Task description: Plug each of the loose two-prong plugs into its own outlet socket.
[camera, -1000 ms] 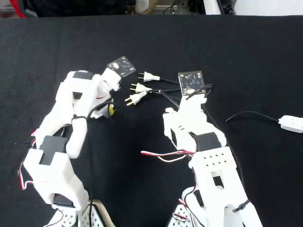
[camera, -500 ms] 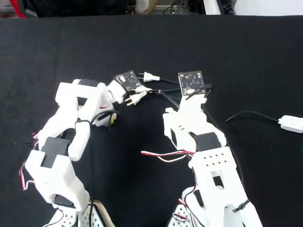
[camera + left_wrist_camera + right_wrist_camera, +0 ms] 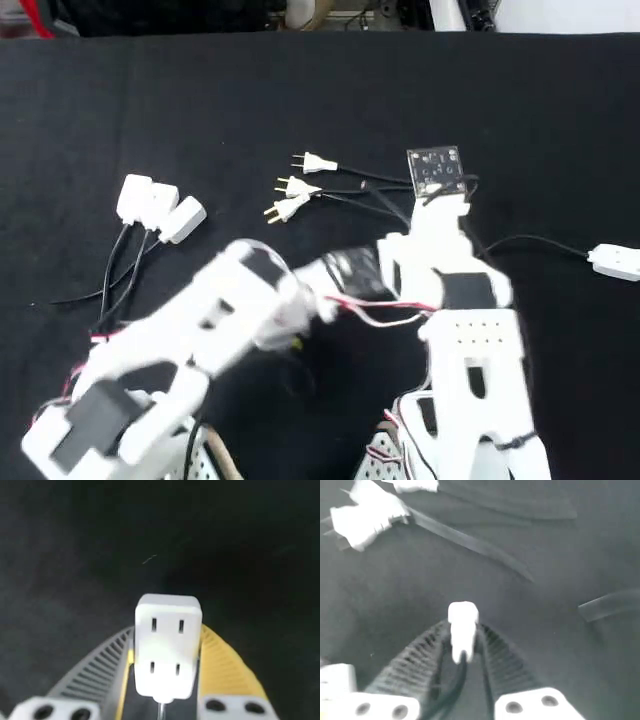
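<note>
Pairing step, by the look of it: left gripper [image 3: 168, 629] clamped on a white socket [image 3: 168, 652], slotted face toward the wrist camera, long axis along the jaws; right gripper [image 3: 462, 626] pinching a plug [image 3: 462, 632], cord [image 3: 454, 682] trailing wristward. Next, probably: line prongs up with that face, push straight.

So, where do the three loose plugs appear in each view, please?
High view: plugs near the picture's middle, prongs pointing left.
Right wrist view: plugs lie beyond the right gripper, which holds a corded piece.
Left wrist view: none here; the left gripper holds a socket.
Shared landmark: the black cords running from the plugs.
</note>
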{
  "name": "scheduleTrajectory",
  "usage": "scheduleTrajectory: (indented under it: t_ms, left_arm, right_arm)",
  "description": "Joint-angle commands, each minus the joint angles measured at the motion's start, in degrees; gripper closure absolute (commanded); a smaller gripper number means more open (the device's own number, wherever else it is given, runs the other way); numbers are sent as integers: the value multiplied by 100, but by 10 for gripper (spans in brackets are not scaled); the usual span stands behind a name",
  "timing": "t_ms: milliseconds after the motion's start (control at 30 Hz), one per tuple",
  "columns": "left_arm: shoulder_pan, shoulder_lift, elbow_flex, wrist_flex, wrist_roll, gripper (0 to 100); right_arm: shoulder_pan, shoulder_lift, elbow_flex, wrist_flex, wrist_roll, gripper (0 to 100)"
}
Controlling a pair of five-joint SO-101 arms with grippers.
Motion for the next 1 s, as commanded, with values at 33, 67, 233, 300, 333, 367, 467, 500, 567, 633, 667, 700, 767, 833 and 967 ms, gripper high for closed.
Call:
scheduleTrajectory:
  t_ms: [33,67,233,300,333,367,467,500,567,633,667,700,767,833,967]
  left_arm:
    - [409,-352,13,-879,695,912]
    - [435,-246,-48,-1029,835,912]
    - [549,563,-602,-1644,1345,911]
    - [558,985,-884,-1644,1380,875]
    - [541,1152,-980,-1644,1477,840]
    - [505,1319,-1068,-1644,1618,800]
    - [462,1486,-1138,-1644,1776,734]
    - [462,1486,-1147,-1644,1793,734]
    - [426,1486,-1174,-1644,1802,734]
    - [338,1486,-1182,-1644,1802,734]
    - [312,1486,-1182,-1644,1802,732]
    - [286,1486,-1165,-1644,1811,730]
    - [286,1486,-1156,-1609,1811,728]
    - [286,1486,-1209,-1398,1811,728]
    - [189,1477,-1218,-1266,1952,728]
  right_arm:
    - [484,-22,-347,387,264,987]
    - [492,-22,-312,387,273,987]
    - [510,-22,-233,387,273,987]
    - [510,-31,-207,387,273,987]
    - [519,-31,-207,387,273,987]
    - [527,-31,-207,387,264,987]
    - [527,-31,-224,378,237,987]
    - [554,-31,-242,378,237,987]
    - [659,-31,-286,378,229,987]
    - [747,-31,-356,387,158,987]
    - [774,-40,-382,387,88,987]
    - [782,-40,-400,396,70,987]
    - [765,-40,-409,396,70,987]
    - [765,-40,-409,396,70,987]
    - [800,-40,-567,527,70,987]
